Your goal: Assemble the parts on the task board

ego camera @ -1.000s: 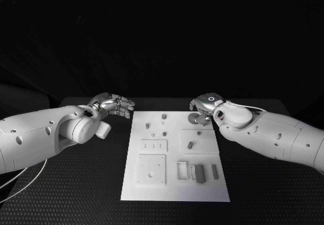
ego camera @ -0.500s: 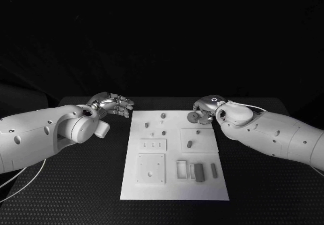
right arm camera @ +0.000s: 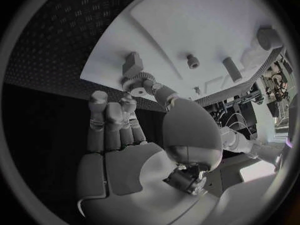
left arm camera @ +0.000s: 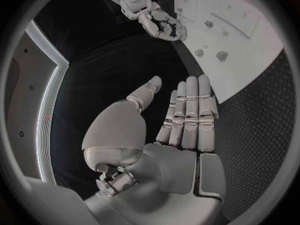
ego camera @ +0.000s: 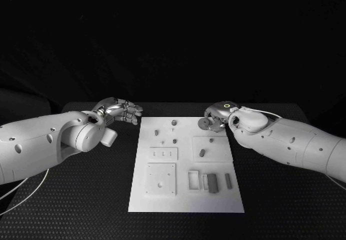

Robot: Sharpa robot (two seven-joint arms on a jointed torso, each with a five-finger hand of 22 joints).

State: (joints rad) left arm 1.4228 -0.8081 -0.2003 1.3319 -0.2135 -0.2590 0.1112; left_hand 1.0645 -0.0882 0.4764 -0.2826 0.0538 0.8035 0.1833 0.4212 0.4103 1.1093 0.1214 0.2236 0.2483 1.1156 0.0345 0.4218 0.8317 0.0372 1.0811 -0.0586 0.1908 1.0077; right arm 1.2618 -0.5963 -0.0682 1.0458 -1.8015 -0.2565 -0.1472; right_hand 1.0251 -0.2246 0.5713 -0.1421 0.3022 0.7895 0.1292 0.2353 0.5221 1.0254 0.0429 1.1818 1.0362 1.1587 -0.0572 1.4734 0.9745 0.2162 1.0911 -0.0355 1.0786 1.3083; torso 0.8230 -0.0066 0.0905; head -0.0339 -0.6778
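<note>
The right hand [ego camera: 216,119] is hovering over the far right corner of the white board [ego camera: 187,200], pinching a small gear [right arm camera: 139,80] between thumb and fingertips (the toothed rim is showing clearly in the right wrist view). The left hand [ego camera: 121,111] is hanging above the black table [ego camera: 86,200] just beside the board's far left corner, holding nothing, its fingers [left arm camera: 187,112] lying straight and side by side. Other small parts [ego camera: 202,154] are sitting on the board.

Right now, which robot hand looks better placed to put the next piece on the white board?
The right robot hand: it already pinches a small gear over the board's far corner. The left robot hand holds nothing, beside the board.
</note>
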